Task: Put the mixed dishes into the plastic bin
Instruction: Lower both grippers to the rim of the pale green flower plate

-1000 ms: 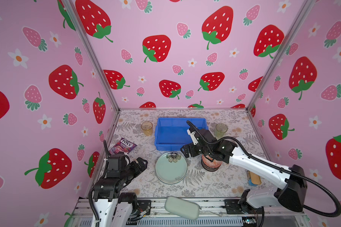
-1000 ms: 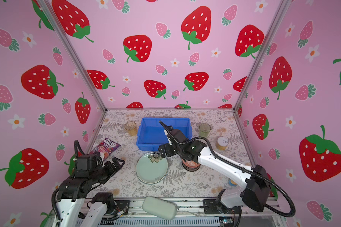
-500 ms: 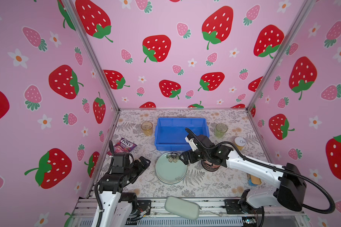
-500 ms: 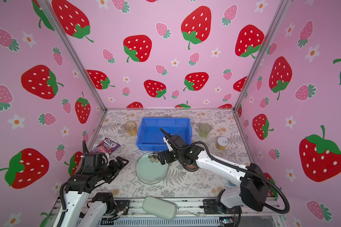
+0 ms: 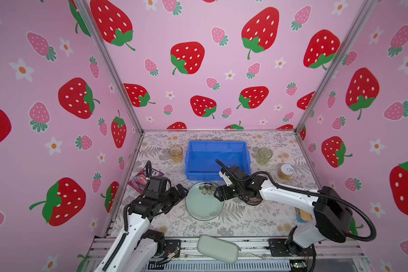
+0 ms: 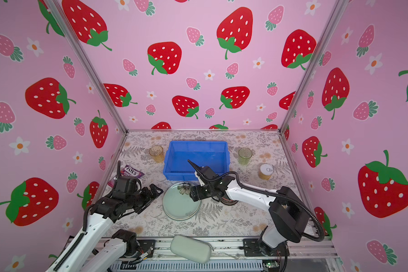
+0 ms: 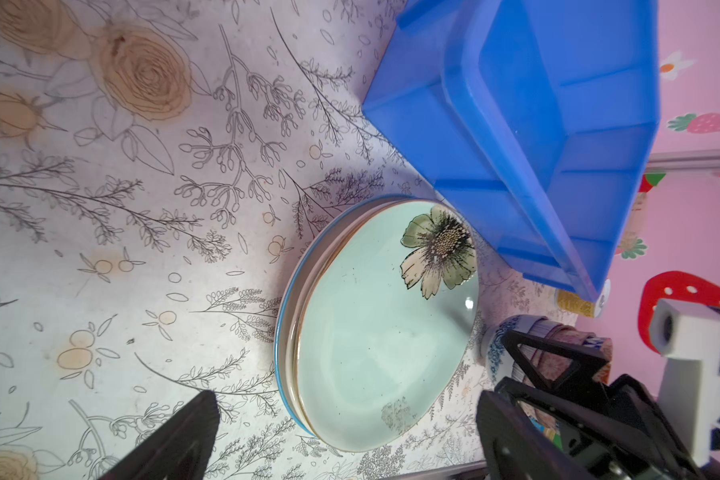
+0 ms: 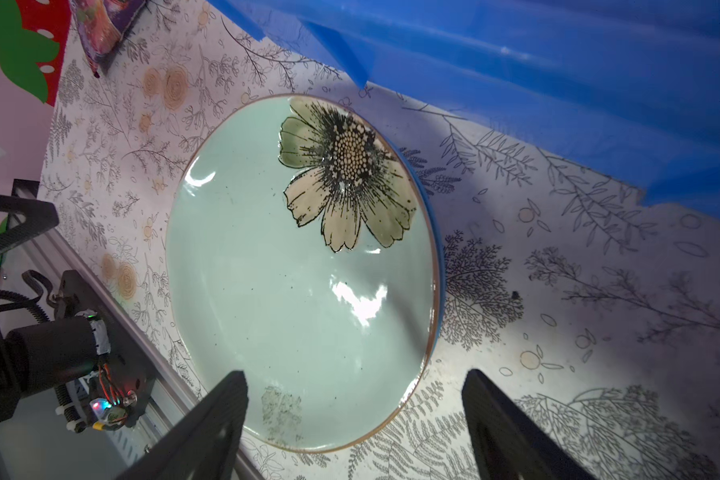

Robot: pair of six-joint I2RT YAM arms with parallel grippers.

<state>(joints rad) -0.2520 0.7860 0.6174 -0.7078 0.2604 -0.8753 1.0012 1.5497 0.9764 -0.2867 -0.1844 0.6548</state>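
Found the pale green floral plate (image 5: 204, 203) lying flat near the front middle of the bench (image 5: 250, 223), stacked on a blue-rimmed plate (image 7: 281, 338) and just in front of the blue plastic bin (image 5: 205, 157) at the back middle. Saw the right tool (image 8: 354, 376) low at the plate's right rim, jaws well apart, one finger over the glaze and one over the bench, gripping nothing; could not tell about contact. Noted the left tool (image 7: 346, 406) spread fully wide just beside the plate's left edge, likewise holding nothing. Spotted the amber tumbler (image 5: 176, 153) upright beside the bin's left wall and the green tumbler (image 5: 264, 156) beside its right wall. Made out stacked patterned bowls (image 5: 252, 200) right of the plate, mostly hidden beneath the right arm. Marked a purple candy bag (image 5: 140, 180) near the left edge, a white-lidded can (image 5: 285, 171) near the right edge, and a grey-green pouch (image 5: 217, 248) past the front edge.
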